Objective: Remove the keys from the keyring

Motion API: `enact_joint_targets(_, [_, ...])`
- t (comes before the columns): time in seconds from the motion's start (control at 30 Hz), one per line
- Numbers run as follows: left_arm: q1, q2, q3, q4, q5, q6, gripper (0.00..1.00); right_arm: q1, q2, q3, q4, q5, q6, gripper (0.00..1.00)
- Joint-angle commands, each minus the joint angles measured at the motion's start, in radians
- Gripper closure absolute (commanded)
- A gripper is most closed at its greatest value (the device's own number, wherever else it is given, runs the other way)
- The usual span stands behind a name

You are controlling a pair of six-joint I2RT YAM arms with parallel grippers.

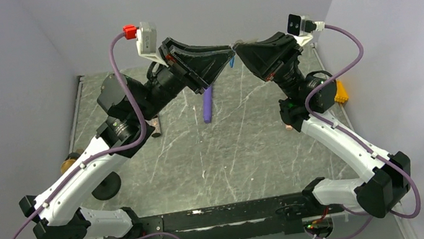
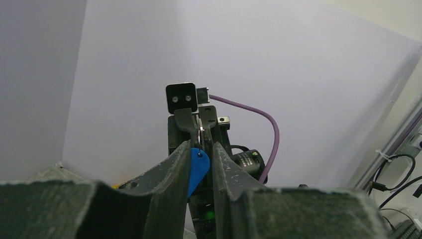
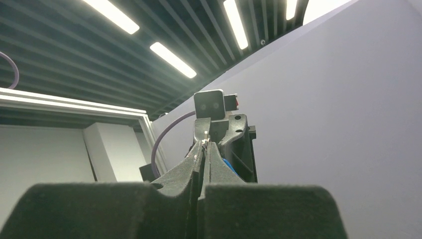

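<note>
Upper centre, right gripper point(image 3: 205, 144) clamps keyring point(image 2: 198, 172) aloft so its tag hangs free; left gripper point(image 2: 201, 149), jaws apart, straddles it, likely for steadying.

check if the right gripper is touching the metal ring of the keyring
Touching. The left wrist view shows the right gripper pinching the top of the metal ring, with the blue tag hanging below.

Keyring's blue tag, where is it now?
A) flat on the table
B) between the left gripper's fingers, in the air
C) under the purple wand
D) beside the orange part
B: the left wrist view shows the keyring, blue tag hanging down, between the fingers of the raised left gripper.
</note>
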Motion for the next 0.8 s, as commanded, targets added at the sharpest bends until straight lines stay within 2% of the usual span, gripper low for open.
enact_joint_targets(0.0, [-0.006, -0.004, 0.044, 0.028, 0.006, 0.019, 0.75, 0.005, -0.011, 0.02, 0.058, -0.019, 0.008, 1.0])
enact_joint_targets(0.37, [-0.006, 0.016, 0.084, -0.009, 0.02, 0.041, 0.9, 0.006, -0.002, 0.022, 0.05, -0.033, 0.005, 1.0])
enact_joint_targets(0.53, [-0.006, 0.015, 0.078, -0.024, 0.028, 0.029, 0.92, 0.01, 0.004, 0.032, 0.041, -0.035, -0.006, 1.0])
enact_joint_targets(0.6, [-0.007, 0.014, 0.08, -0.043, 0.028, 0.02, 0.99, 0.014, 0.009, 0.034, 0.041, -0.039, -0.008, 1.0])
enact_joint_targets(0.77, [-0.006, 0.007, 0.086, -0.083, 0.039, 0.025, 1.0, 0.023, 0.012, 0.028, 0.04, -0.043, -0.014, 1.0])
